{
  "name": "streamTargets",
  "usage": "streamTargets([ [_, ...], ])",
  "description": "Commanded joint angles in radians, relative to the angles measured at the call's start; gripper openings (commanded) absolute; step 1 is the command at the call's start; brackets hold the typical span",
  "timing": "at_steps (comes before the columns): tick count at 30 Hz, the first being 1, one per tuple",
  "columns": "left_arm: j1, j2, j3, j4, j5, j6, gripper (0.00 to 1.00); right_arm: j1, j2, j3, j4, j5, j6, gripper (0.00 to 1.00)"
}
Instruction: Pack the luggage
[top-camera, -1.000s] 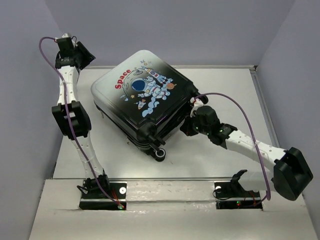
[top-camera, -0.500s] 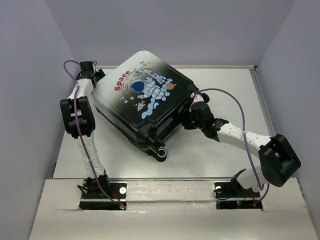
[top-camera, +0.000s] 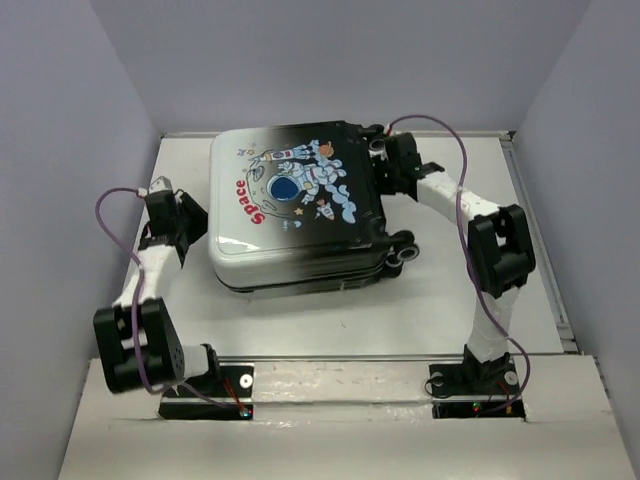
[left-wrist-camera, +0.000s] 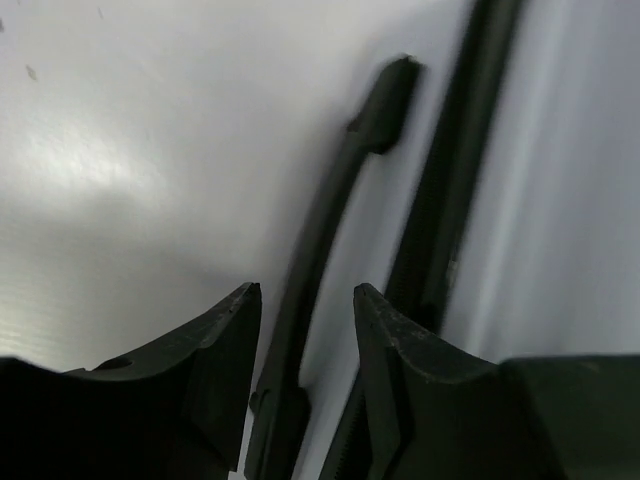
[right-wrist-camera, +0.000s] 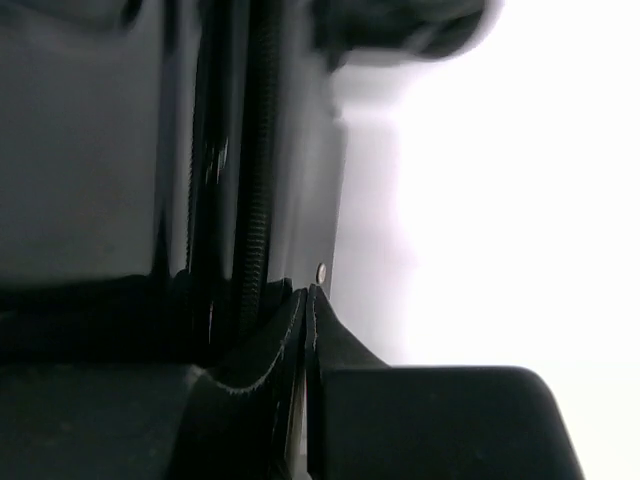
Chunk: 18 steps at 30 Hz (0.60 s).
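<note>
The luggage (top-camera: 300, 200) lies flat and closed on the table (top-camera: 330, 310), astronaut and red "Space" print facing up, wheels (top-camera: 400, 250) to the right. My left gripper (top-camera: 192, 225) is at its left, silver-white side. In the left wrist view the gripper (left-wrist-camera: 305, 290) is open, its fingers (left-wrist-camera: 225, 330) on either side of the black side handle (left-wrist-camera: 345, 170), not closed on it. My right gripper (top-camera: 385, 165) is at the back right corner by a wheel. In the right wrist view it (right-wrist-camera: 307, 290) is shut, tips against the shell next to the zipper (right-wrist-camera: 262, 150).
Grey walls close in the table on the left, back and right. A raised edge (top-camera: 540, 240) runs along the table's right side. Purple cables (top-camera: 440, 125) loop off both arms above the table.
The luggage has turned counter-clockwise nearly in place, so its wheels now point right. My left arm swung from the back left corner to the left side. My right gripper moved to the back right corner.
</note>
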Motion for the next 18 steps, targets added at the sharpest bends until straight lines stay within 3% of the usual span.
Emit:
streamTargets([
  [1, -0.182, -0.333, -0.244, -0.056, 0.236, -0.114, 0.54, 0.062, 0.181, 0.557, 0.032, -0.474, 0.016, 0.13],
  [2, -0.235, -0.384, -0.277, -0.056, 0.232, -0.136, 0.54, 0.034, 0.229, 0.647, -0.004, -0.516, 0.030, 0.20],
  [3, -0.257, -0.488, -0.335, -0.056, 0.233, -0.162, 0.54, 0.019, 0.314, 0.733, -0.084, -0.567, 0.045, 0.39],
  [4, -0.275, -0.539, -0.356, -0.054, 0.229, -0.209, 0.55, 0.003, 0.353, 0.896, -0.135, -0.576, 0.064, 0.49],
  [7, -0.318, -0.692, -0.387, -0.097, 0.192, -0.239, 0.55, -0.050, 0.419, 1.066, -0.261, -0.573, 0.050, 0.72],
  [9, -0.326, -0.737, -0.374, -0.123, 0.172, -0.233, 0.55, -0.081, 0.393, 1.042, -0.282, -0.553, 0.029, 0.76],
  [14, -0.335, -0.764, -0.324, -0.160, 0.163, -0.202, 0.55, -0.094, 0.193, 0.805, -0.280, -0.480, -0.120, 0.73],
  [15, -0.340, -0.759, -0.315, -0.152, 0.163, -0.193, 0.55, -0.094, 0.077, 0.654, -0.241, -0.472, -0.135, 0.69],
  [17, -0.352, -0.745, -0.308, -0.149, 0.146, -0.176, 0.53, -0.094, -0.062, 0.469, -0.161, -0.448, -0.151, 0.50],
  [18, -0.352, -0.740, -0.303, -0.145, 0.144, -0.167, 0.51, -0.094, -0.210, 0.374, -0.116, -0.449, -0.149, 0.41],
])
